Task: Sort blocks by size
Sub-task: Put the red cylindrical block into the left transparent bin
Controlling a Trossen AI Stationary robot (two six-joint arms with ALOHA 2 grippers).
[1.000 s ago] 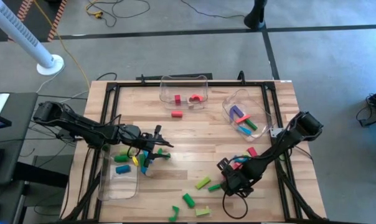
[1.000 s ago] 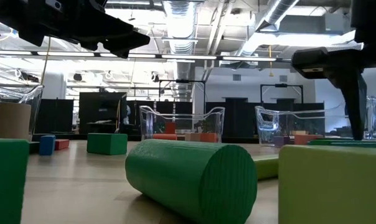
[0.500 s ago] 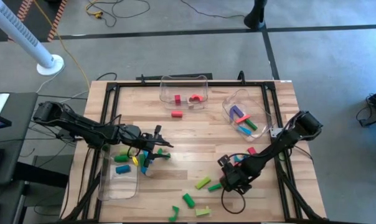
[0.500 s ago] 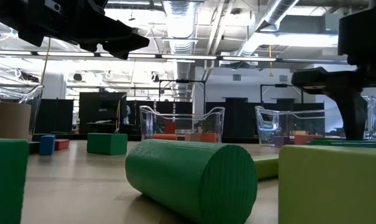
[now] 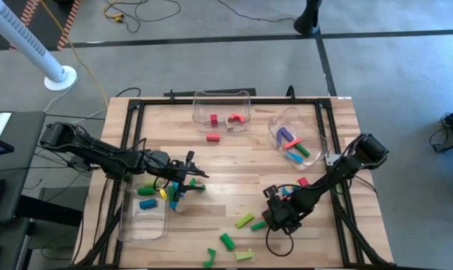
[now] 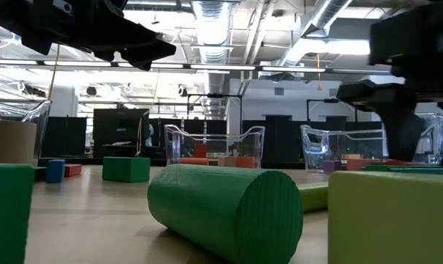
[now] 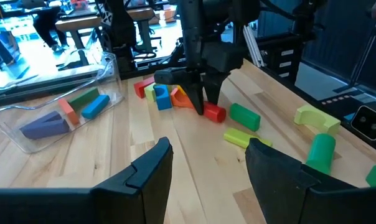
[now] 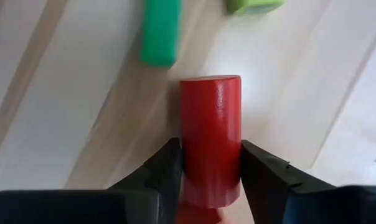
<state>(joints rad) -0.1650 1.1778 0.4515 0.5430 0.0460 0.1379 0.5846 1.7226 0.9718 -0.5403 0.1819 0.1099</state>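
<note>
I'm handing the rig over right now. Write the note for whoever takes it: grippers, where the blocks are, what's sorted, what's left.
Right gripper: fingers against both sides of a red cylinder lying on the table, near side, right of centre.
Left gripper: open, empty, over the left middle of the table.
Done: some blocks lie in the far bin, the far-right bin and the left bin.
Left: green blocks along the near edge, mixed blocks near the left bin, a red one by the far bin.

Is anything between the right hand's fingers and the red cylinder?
Nothing: in the right wrist view both fingers lie directly against the red cylinder, one on each side.
</note>
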